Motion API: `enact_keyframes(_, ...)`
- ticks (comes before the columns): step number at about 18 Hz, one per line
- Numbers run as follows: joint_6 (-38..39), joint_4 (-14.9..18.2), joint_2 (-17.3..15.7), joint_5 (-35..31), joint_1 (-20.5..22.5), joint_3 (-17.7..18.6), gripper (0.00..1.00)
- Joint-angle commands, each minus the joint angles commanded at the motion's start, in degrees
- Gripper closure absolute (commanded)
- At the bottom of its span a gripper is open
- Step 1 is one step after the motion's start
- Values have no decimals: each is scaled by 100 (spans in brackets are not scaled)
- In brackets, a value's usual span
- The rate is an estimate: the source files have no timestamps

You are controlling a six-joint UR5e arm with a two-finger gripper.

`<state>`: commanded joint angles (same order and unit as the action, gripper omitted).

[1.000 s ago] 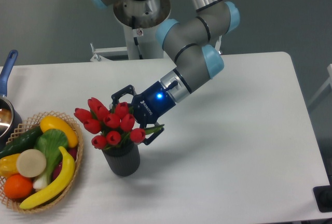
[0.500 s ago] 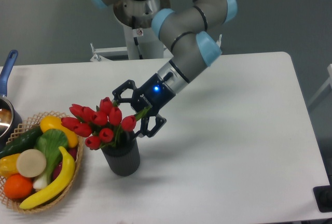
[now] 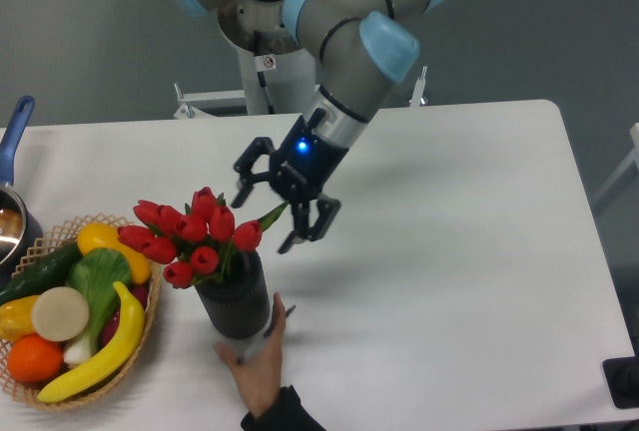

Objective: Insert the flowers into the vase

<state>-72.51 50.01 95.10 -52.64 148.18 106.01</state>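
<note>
The red tulip flowers (image 3: 192,232) stand with their stems down in the dark grey ribbed vase (image 3: 236,301) at the front left of the table, the buds leaning left over the basket's edge. My gripper (image 3: 267,215) is open, just up and to the right of the bunch, with nothing between its fingers. One green leaf (image 3: 270,217) reaches up towards the fingers.
A person's hand (image 3: 259,363) reaches in from the bottom edge and touches the vase's base. A wicker basket (image 3: 148,323) of toy fruit and vegetables sits at the left. A blue-handled pot (image 3: 12,207) stands at the far left edge.
My gripper moved away from the flowers and to the right. The bunch now rests in the vase. A hand has come in at the vase's base.
</note>
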Motion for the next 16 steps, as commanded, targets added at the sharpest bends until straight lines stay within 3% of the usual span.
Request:
enact_keyframes(3, -17, 0, -307, -683, 0, -89, 0)
enact_keyframes(9, -272, 122, -597, -2222, 245, -54, 0)
enact_keyframes(16, -1299, 1755, -1318, -2461, 1124, -88, 0)
